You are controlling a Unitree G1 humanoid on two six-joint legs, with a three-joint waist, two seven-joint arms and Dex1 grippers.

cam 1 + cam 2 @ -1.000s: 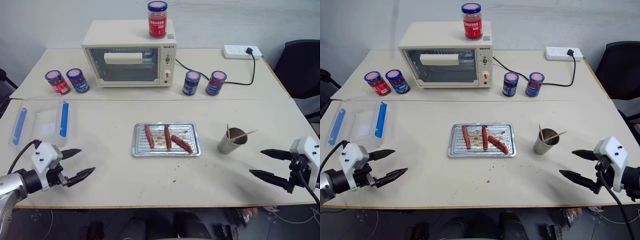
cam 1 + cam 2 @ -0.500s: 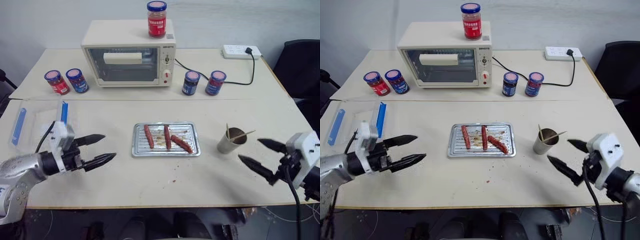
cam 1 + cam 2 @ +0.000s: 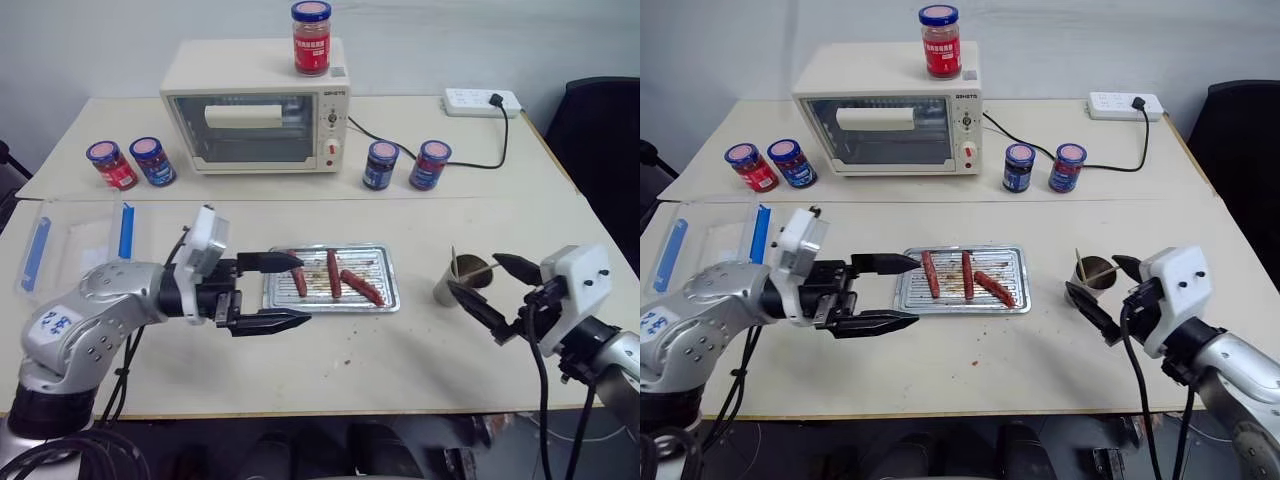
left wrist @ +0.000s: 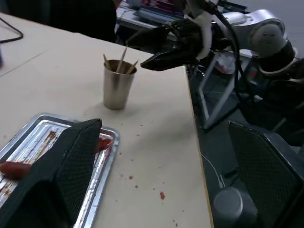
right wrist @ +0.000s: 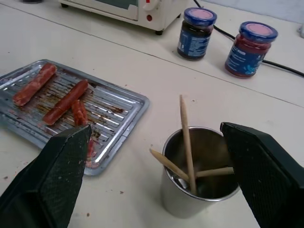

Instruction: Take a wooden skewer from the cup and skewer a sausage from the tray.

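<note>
The right hand (image 3: 487, 285) hangs with its two black fingers spread wide on either side of the cup (image 5: 199, 177), gripping nothing. The cup stands on the surface (image 3: 420, 350), well right of the tray (image 3: 333, 278), and holds three skewers; the wooden skewer (image 5: 186, 141) that stands steepest leans against the rim. The left hand (image 3: 291, 292) is likewise spread and empty, pointing across the tray's left edge, upper finger over the tray. Three sausages lie on the ridged tray; the sausage (image 5: 65, 102) in the middle lies front to back.
</note>
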